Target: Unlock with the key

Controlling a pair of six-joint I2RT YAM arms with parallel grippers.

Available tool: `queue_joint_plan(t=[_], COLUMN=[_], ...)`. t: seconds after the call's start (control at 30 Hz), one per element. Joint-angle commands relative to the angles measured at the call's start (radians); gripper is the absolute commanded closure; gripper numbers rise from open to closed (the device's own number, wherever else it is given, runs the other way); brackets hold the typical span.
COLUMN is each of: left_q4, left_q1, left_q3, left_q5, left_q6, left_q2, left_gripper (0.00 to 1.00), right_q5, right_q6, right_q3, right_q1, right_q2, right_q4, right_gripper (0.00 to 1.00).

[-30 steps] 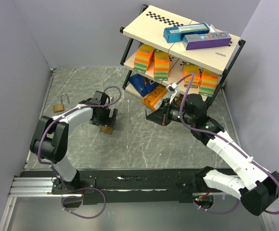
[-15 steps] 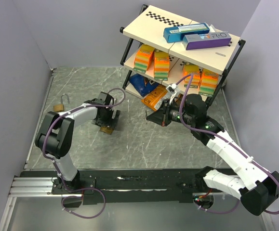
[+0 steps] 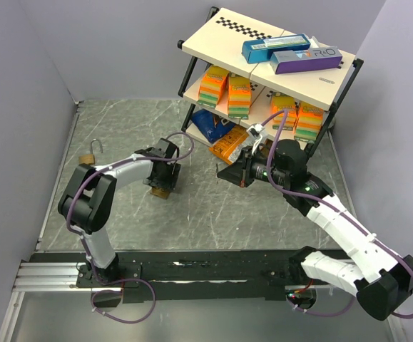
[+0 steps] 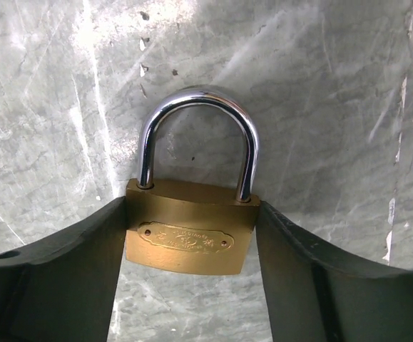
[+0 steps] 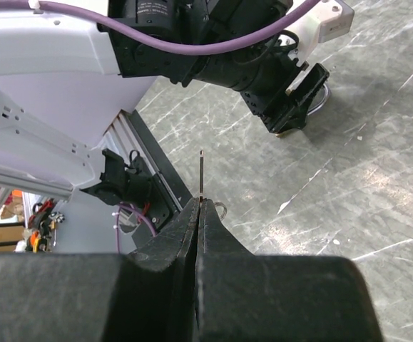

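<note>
A brass padlock (image 4: 188,236) with a closed silver shackle (image 4: 197,100) lies flat on the grey marble table (image 4: 334,85). My left gripper (image 4: 192,208) straddles its body, with both dark fingers pressed against the brass sides. From above, that gripper (image 3: 165,174) is low over the padlock (image 3: 160,191). My right gripper (image 5: 200,203) is shut on the key (image 5: 201,174), a thin dark blade sticking straight out of the fingertips, its ring (image 5: 221,209) beside them. It hovers to the right (image 3: 243,173), pointing at the left gripper.
A second brass padlock (image 3: 90,157) with an open shackle lies near the left wall. Behind the right arm stands a shelf rack (image 3: 213,39) with boxes on top, orange packs (image 3: 224,89) in the middle and snack bags (image 3: 220,139) below.
My left gripper has shifted right and settled over the padlock, and its jaws have closed in against the brass body. The right arm and key have not moved.
</note>
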Motion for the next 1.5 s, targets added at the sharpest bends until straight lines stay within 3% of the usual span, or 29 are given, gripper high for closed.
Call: queue_joint_plan(t=[0.0, 0.07, 0.1, 0.17, 0.43, 0.67, 1.07, 1.47], left_q4=[-0.039, -0.048, -0.055, -0.057, 0.061, 0.325, 0.474, 0.508], left_q1=[0.001, 0.001, 0.001, 0.001, 0.001, -0.021, -0.12, -0.125], left_q3=[-0.033, -0.036, -0.033, -0.025, -0.036, -0.145, -0.206, -0.237], left_q5=[-0.067, -0.055, -0.044, 0.015, 0.242, 0.344, 0.238, 0.256], left_q6=[-0.054, -0.075, -0.107, -0.144, -0.492, -0.857, -1.075, -1.1], left_q2=[0.052, 0.052, 0.046, 0.032, -0.094, -0.158, -0.178, -0.177], left_gripper=[0.42, 0.67, 0.87, 0.99, 0.99, 0.99, 0.99, 0.99], right_q5=[0.018, 0.02, 0.021, 0.037, 0.049, -0.003, -0.094, -0.08], right_q6=[-0.01, -0.019, -0.025, -0.05, -0.131, -0.131, -0.091, -0.105], right_q3=[0.01, 0.008, 0.01, 0.008, -0.056, -0.09, -0.096, -0.098], right_q1=[-0.005, -0.005, -0.003, -0.003, 0.029, 0.09, 0.112, 0.112], right_q2=[-0.036, -0.033, -0.033, -0.033, 0.02, 0.17, 0.427, 0.597], right_q4=[0.015, 0.011, 0.006, -0.003, -0.011, 0.074, 0.175, 0.175], right_gripper=[1.0, 1.0, 1.0, 1.0, 1.0, 1.0, 1.0, 1.0])
